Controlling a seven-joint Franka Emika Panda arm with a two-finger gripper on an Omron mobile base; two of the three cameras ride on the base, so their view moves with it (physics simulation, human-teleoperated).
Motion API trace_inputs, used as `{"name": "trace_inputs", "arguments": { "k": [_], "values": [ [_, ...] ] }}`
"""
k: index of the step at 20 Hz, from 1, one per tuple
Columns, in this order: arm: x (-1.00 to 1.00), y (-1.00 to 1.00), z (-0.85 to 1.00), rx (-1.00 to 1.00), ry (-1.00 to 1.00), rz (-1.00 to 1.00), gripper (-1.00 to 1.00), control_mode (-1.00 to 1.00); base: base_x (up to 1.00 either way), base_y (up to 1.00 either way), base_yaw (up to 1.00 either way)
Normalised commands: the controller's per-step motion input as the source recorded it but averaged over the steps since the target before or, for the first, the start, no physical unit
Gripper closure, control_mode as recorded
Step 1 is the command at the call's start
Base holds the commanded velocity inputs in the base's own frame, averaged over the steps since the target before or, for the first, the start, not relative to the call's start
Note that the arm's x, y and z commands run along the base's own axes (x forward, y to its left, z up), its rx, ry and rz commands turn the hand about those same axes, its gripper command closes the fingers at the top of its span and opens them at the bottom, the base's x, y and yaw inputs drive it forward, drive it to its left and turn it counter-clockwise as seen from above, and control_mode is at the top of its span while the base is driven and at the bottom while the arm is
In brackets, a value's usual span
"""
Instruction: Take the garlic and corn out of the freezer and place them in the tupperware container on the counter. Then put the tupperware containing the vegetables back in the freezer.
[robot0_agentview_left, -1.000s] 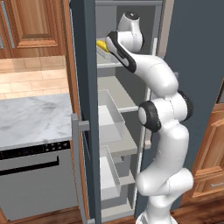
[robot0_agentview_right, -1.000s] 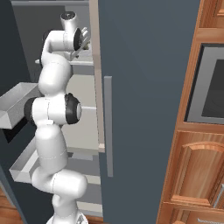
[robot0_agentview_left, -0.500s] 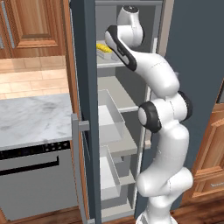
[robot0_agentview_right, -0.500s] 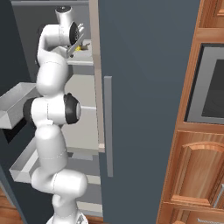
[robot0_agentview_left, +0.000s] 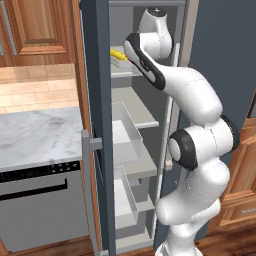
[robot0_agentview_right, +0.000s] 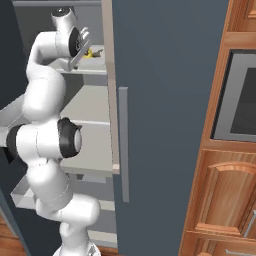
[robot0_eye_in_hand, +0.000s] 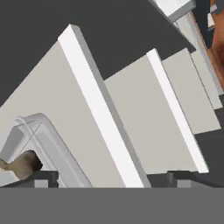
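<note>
The freezer stands with its long door swung wide. On its top shelf lies the yellow corn. In the hand view the clear tupperware container rests on the pale shelf at the lower left. The brownish garlic sits inside it. My gripper hangs above that shelf, open, its fingertips wide apart with nothing between them. It is apart from the container.
Pale pull-out drawers jut from the freezer below the arm. The marbled counter and a grey dishwasher lie to the left. Wooden cabinets and a dark oven window stand to the right of the door.
The gripper has gone from shut to open, letting go of the container on the top shelf. The hand has lifted slightly, and the corn settled a little lower.
</note>
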Motion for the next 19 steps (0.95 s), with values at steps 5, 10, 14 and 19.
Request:
{"name": "trace_inputs", "arguments": {
  "k": [5, 10, 14, 19],
  "values": [
    [-0.97, 0.00, -0.22, 0.00, -0.39, 0.00, -1.00, -1.00, 0.00, 0.00, 0.00],
    [-1.00, -0.02, -0.48, 0.00, -0.28, 0.00, -1.00, -1.00, 0.00, 0.00, 0.00],
    [-1.00, -0.11, -0.50, 0.00, -0.21, 0.00, -1.00, -1.00, 0.00, 0.00, 0.00],
    [-1.00, -0.32, -0.13, 0.00, -0.20, 0.00, -1.00, -1.00, 0.00, 0.00, 0.00]
  ]
}}
